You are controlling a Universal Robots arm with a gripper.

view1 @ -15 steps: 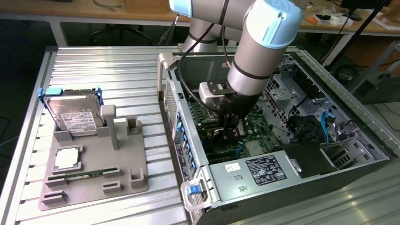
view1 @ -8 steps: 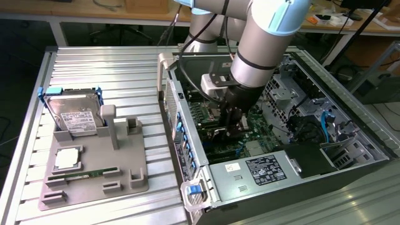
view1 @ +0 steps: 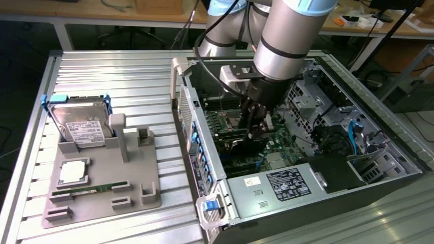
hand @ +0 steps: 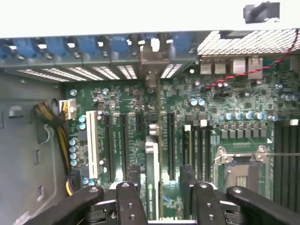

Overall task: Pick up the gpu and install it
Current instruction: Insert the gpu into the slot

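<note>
Hand (hand: pixel 157 187) inside the computer case (view1: pixel 203 152), fingers spread apart either side of the upright gpu (hand: pixel 152 164).

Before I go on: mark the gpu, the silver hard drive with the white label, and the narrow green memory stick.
thin edge-on gpu card (hand: pixel 152 183): wrist view, its upper edge between the fingers.
silver hard drive with white label (view1: pixel 81 127): exterior view, on the label.
narrow green memory stick (view1: pixel 96 188): exterior view, mid-length, in the grey holder.
</note>
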